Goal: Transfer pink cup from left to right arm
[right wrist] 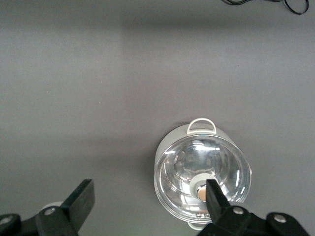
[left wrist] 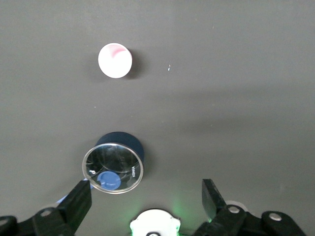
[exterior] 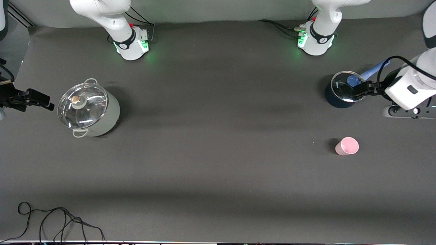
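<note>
The pink cup (exterior: 347, 146) is standing upright on the dark table (exterior: 218, 163) toward the left arm's end, mouth up, touching nothing. It is sitting nearer the front camera than the dark pot (exterior: 341, 90), which is wearing a glass lid with a blue knob.

The left gripper (exterior: 366, 87) is hanging over that dark pot, fingers spread wide and holding nothing.

The right gripper (exterior: 46, 102) is hovering at the right arm's end of the table, beside the pale pot (exterior: 89, 108) with its glass lid, fingers also spread wide and empty. A black cable (exterior: 58, 221) is lying near the front edge.
</note>
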Motion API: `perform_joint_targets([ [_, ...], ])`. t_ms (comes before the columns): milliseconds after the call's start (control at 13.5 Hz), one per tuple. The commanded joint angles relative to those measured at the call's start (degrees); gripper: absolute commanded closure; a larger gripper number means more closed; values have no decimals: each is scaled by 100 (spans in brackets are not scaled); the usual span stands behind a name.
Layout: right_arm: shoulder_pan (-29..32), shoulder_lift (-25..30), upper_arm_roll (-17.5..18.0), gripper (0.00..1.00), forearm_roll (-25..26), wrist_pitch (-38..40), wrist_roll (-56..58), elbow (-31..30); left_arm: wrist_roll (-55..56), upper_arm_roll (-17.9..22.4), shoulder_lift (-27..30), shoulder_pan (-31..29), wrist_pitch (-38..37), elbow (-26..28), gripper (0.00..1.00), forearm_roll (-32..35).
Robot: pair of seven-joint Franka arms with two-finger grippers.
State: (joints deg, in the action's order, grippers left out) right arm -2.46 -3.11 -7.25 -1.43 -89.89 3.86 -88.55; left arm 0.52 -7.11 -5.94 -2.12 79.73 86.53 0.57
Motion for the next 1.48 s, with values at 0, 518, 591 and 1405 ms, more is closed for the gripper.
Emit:
perform_joint_targets([
  [0,-35,56,-22,0,-50,34,-78,22,-988,-1,6,-209,-89,-30,0,40],
  [518,-35,47,-22,0,-24,33,-61,22,-4887,-10,-213,-1140,25,-434,1,-74],
  [591,-35,47,-13,0,-24,33,-61,22,-5564,-10,-319,-1394,43,-487,1,-231],
  [1405,-35,21,-13,0,-24,7,-52,13,-10833,-19,-3077,-3804,-71,-1314,3,-3604],
])
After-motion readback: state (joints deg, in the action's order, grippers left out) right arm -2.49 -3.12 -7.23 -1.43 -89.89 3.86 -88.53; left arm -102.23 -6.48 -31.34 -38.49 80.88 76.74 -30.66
